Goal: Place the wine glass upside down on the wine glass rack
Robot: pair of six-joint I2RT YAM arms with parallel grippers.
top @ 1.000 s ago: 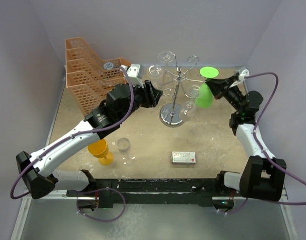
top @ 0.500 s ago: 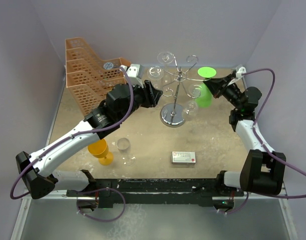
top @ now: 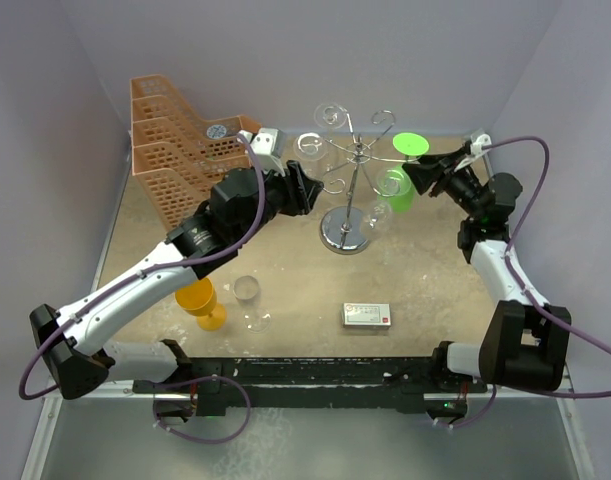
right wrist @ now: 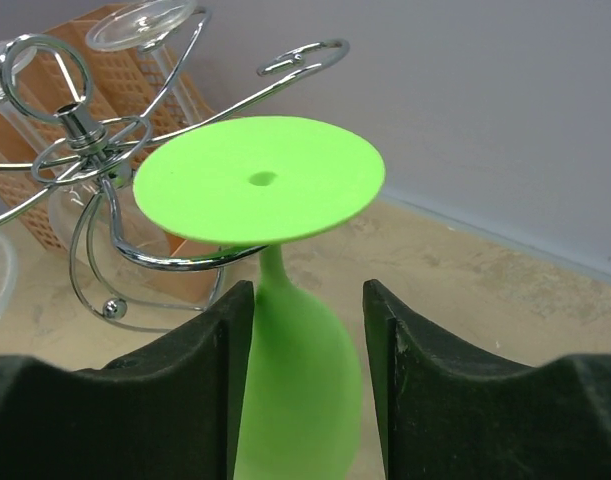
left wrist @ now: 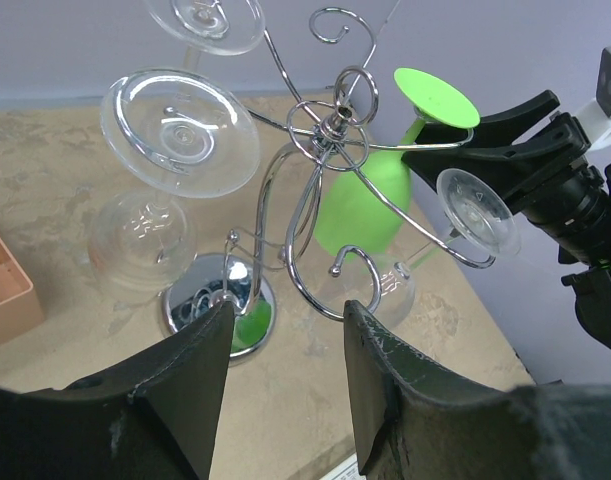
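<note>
Nearest the arm bases, a small white box (top: 367,315) lay flat on the tan table (top: 435,290). Off to its left, a clear stemmed glass (top: 248,292) stood upright just beside an orange glass (top: 198,298); couldn't really tell how the orange one was sitting.

A bit further in, the left gripper (top: 309,187) hovered just left of the wine glass rack (top: 343,230), pointing at it. Its fingers were spread a fair way apart with nothing between them, so it was totally empty-handed.

The rack stood around the middle of the table on its round shiny base, with a thin post going up and curly wire arms fanning out. A few clear glasses (left wrist: 180,118) hung from those arms, bowls down and feet on top.

The green wine glass (top: 395,188) was on the rack's right side, hanging upside down. Its flat green foot sat on top of a wire curl, the stem ran down through it, and the bowl dangled below.

The right gripper (right wrist: 307,288) sat right up against it from the right. Its fingers were parted on either side of the stem just under the foot, and the gap was way wider than the stem, so it wasn't squeezing anything. Whether one finger brushed the glass, no idea.

Way at the back left, an orange lattice basket (top: 175,140) sat near the wall.
</note>
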